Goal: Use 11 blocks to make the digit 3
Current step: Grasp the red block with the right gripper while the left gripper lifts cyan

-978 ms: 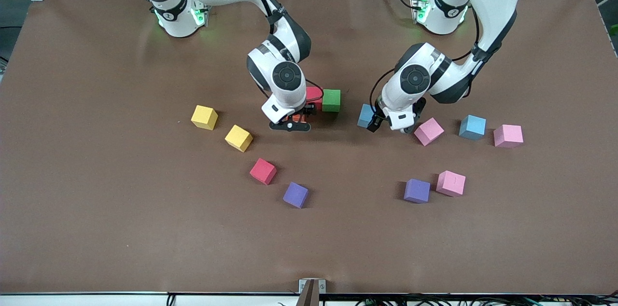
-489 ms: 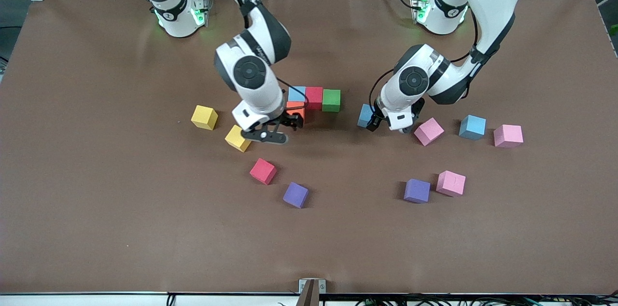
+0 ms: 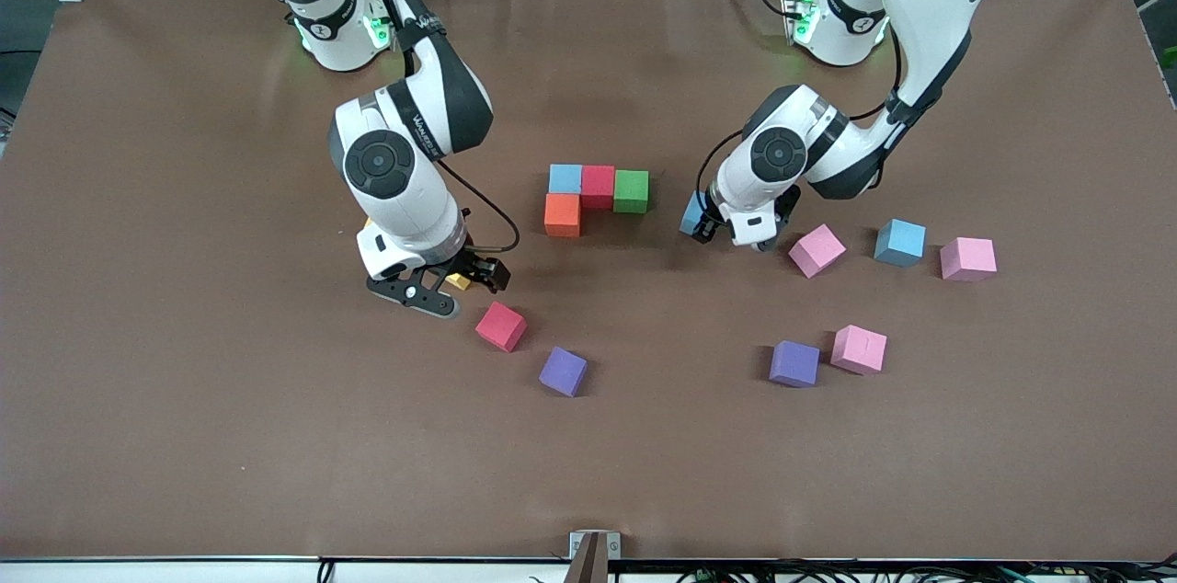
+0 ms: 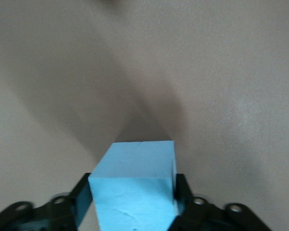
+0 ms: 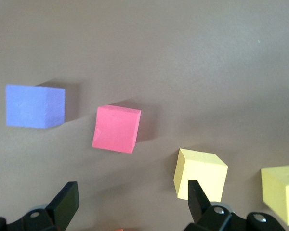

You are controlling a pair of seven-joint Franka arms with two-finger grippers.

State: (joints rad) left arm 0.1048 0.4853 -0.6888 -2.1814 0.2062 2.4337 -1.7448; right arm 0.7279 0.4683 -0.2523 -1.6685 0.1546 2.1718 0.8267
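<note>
The right hand (image 3: 457,280) has pulled away from the started digit 3 (image 3: 596,197) and now hangs over a yellow block (image 5: 200,174), fingers spread wide with nothing between them. That uncovers four cubes in place: light blue, red and green in a row, with an orange block (image 3: 562,214) tucked under the light blue end, nearer the front camera. So roughly a third is done.

Meanwhile the left hand (image 3: 710,227) has closed in on a light blue block (image 4: 135,185), just beside the green end; in the left wrist view the fingers press both its sides.

Loose on the desk (image 3: 184,427): a red block (image 3: 501,326), two purple, three pink, another light blue. The second yellow one sits close by, so the right hand's grab could nudge it.
</note>
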